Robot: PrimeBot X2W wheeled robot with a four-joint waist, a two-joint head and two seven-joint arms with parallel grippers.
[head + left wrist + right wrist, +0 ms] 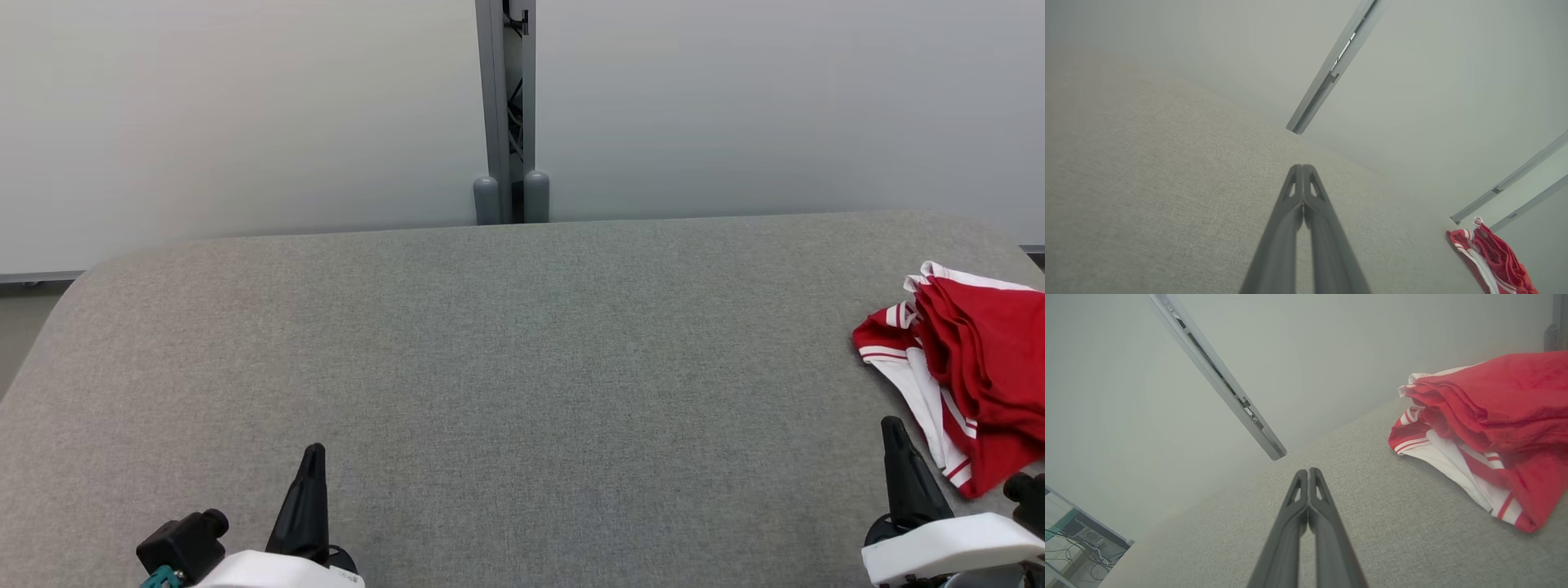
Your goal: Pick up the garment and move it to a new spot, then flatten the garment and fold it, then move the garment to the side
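Red-and-white garment (976,367) lies just beside the right gripper (1308,470), left gripper (1303,167) well apart from it; both pinched together, empty.

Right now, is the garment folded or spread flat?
Folded, loosely: the garment lies bunched in stacked red-and-white layers, not spread flat.

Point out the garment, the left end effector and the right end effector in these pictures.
garment (988,359): head view, on its red upper fold.
left end effector (1303,168): left wrist view, where its closed fingertips meet.
right end effector (1308,471): right wrist view, where its closed fingertips meet.
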